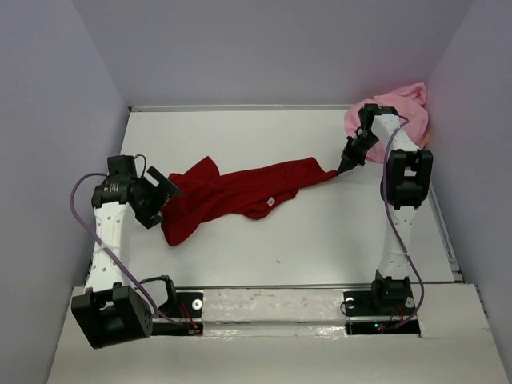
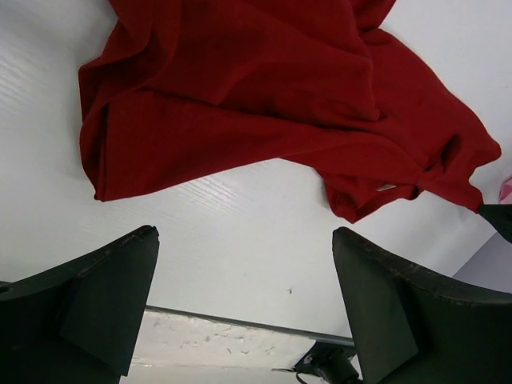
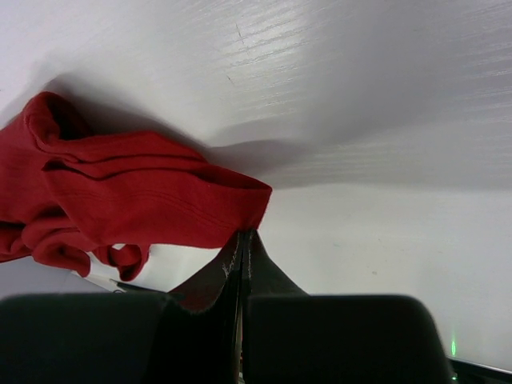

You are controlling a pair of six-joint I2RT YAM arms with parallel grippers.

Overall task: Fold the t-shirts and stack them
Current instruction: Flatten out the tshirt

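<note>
Black fingers of the left gripper stand wide apart with nothing between them, only bare white table under the gap.

Right gripper: jaws pressed together on an edge of the plain dark red cloth t-shirt. The pinched end looks slightly raised, judging by the shadow beneath it.

Red shirt position: mid-table, drawn out into a long rumpled band. Its long axis runs left to right, roughly parallel to the near edge. The right end is in the right gripper. The wider, bunched left end lies just beside the left gripper but does not touch it. From the left wrist view the cloth sits ahead of the open jaws, with a strip of table between.

Plain light pink cloth t-shirt: heaped in the far right corner of the table, behind the right arm, unfolded.

Judgement: spreading stage, no fold made. The left arm is nearer the free end. The next grasp depends on reaching forward onto that left hem while the right end is held.
</note>
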